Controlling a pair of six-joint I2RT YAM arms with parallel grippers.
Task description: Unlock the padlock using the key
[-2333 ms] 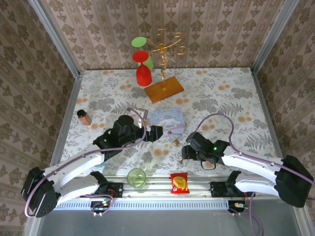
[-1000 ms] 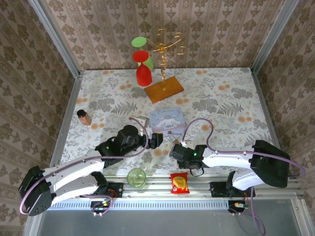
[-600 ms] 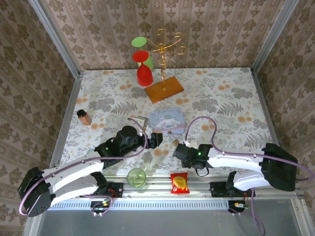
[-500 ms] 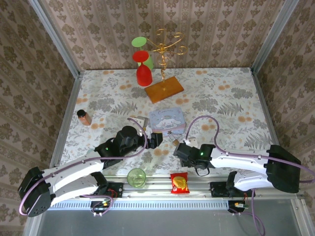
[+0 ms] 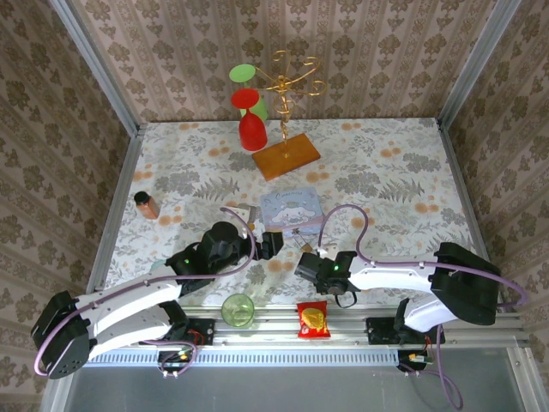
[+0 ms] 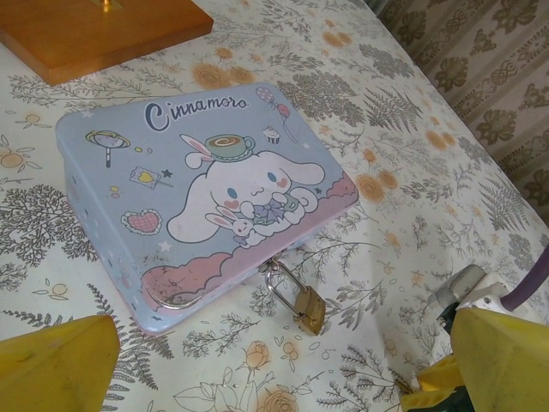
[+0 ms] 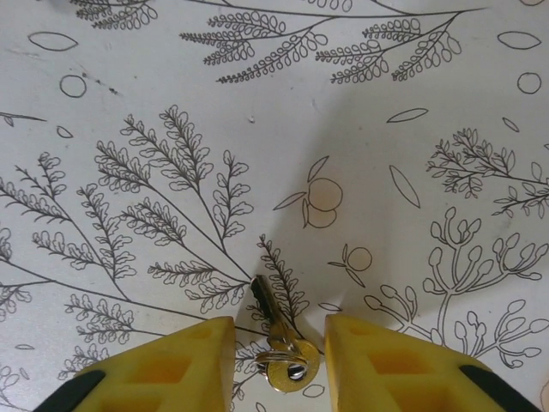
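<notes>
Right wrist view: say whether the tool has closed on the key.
No: the key lies flat on the tablecloth between the right tool's spread fingers, with cloth showing on both sides.

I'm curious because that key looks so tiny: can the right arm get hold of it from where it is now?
Probably yes. The key lies flat on the tablecloth, inside the open right gripper, with nothing over it. Its thinness might make the pinch tricky.

We see the padlock (image 6: 309,309), small and brass with a thin silver shackle that looks shut. It lies on the table (image 6: 412,215) with its shackle at the front edge of the pastel tin box (image 6: 129,172). The key (image 7: 276,339), slim with a small ring at its round head, lies flat on the floral table.
</notes>
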